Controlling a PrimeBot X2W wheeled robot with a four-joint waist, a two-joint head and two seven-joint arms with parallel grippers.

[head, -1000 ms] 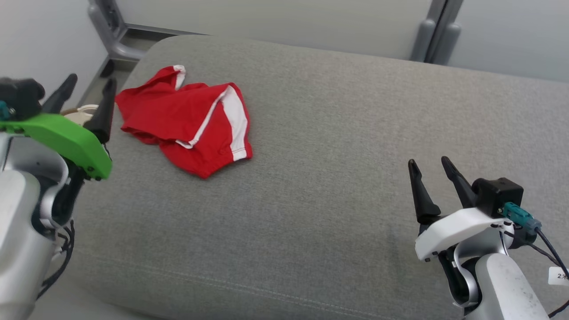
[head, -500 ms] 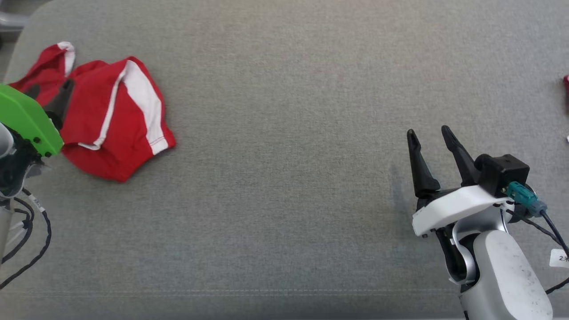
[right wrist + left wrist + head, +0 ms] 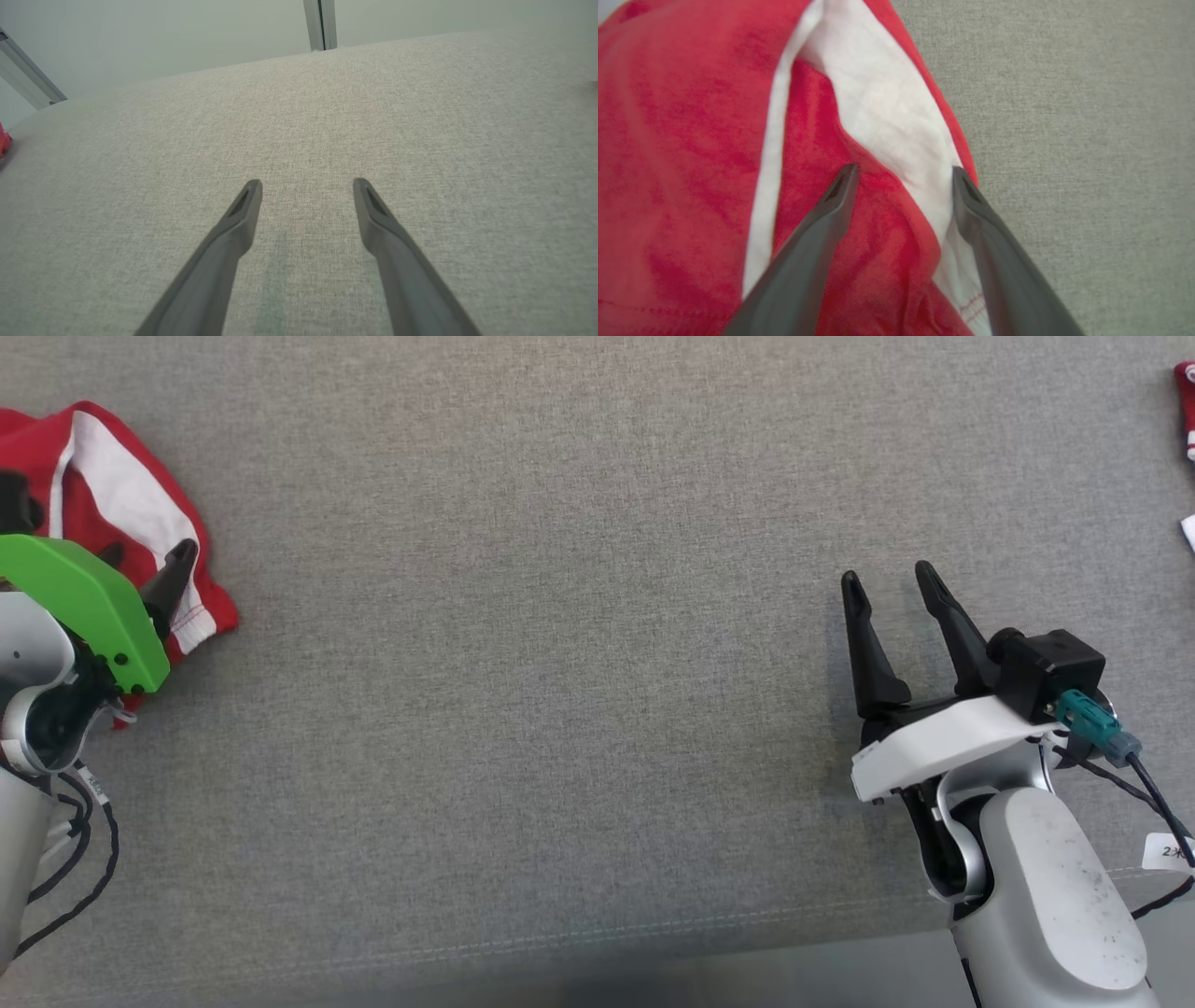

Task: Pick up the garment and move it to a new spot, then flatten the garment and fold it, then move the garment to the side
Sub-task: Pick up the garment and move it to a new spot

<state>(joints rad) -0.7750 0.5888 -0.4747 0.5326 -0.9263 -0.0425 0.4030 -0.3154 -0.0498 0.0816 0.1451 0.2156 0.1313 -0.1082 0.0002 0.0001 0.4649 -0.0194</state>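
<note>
Left gripper (image 3: 147, 551), fingers spread, is hovering over the red-and-white garment (image 3: 121, 495) lying at the cushion's (image 3: 560, 663) 9 o'clock edge, its white stripe running 11-to-5 under the tips; right gripper (image 3: 887, 577), also spread, is idling well apart at 3 o'clock.

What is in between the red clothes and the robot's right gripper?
Nothing. In the head view, just bare grey cushion stretches from the red garment to the right gripper.
</note>
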